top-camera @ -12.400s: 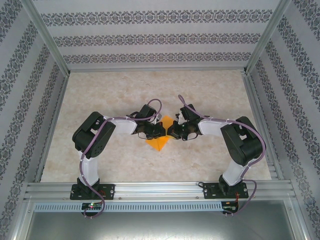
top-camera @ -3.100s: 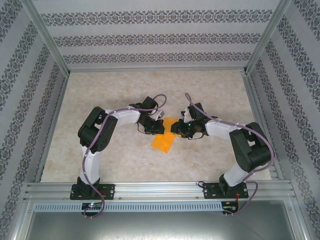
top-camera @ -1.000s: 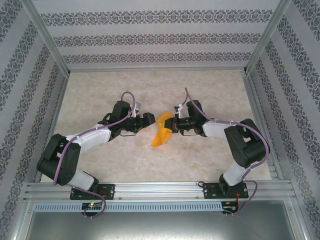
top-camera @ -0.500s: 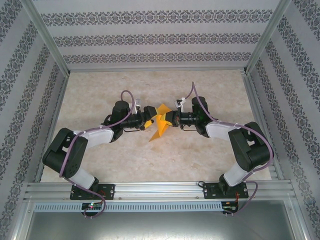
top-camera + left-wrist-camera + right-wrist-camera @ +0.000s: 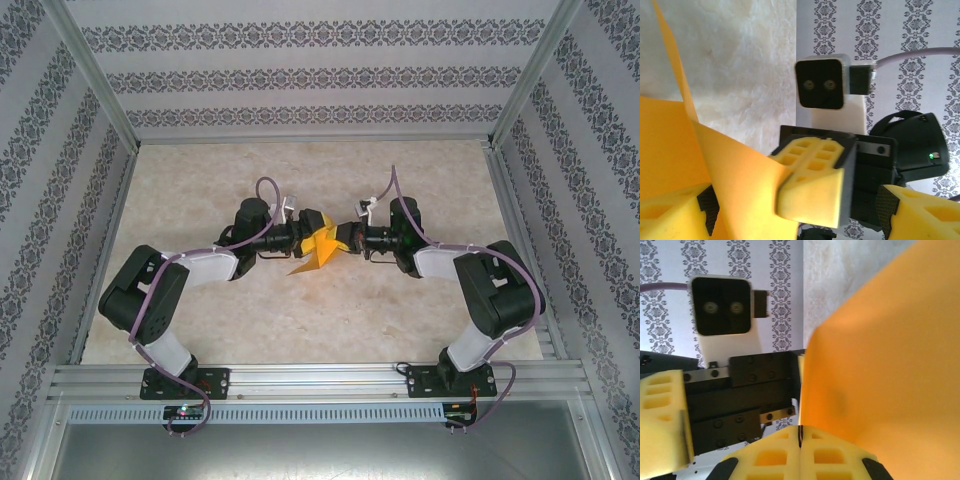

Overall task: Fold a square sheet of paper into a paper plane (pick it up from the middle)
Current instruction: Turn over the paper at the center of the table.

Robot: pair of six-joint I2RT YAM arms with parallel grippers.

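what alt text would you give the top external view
The left end effector and right end effector meet tip to tip over the middle of a marbled table, with a partly folded orange sheet of paper between them. Patterned walls enclose the table.

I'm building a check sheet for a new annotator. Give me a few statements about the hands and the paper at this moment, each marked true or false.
1. The left hand and the right hand face each other over the middle of the table. True.
2. The right hand is shut on the orange paper. True.
3. The left hand is clamped shut. False: its fingers stand wide apart.
4. The paper lies flat on the table. False: it is bent and stands up, pinched in the right hand.
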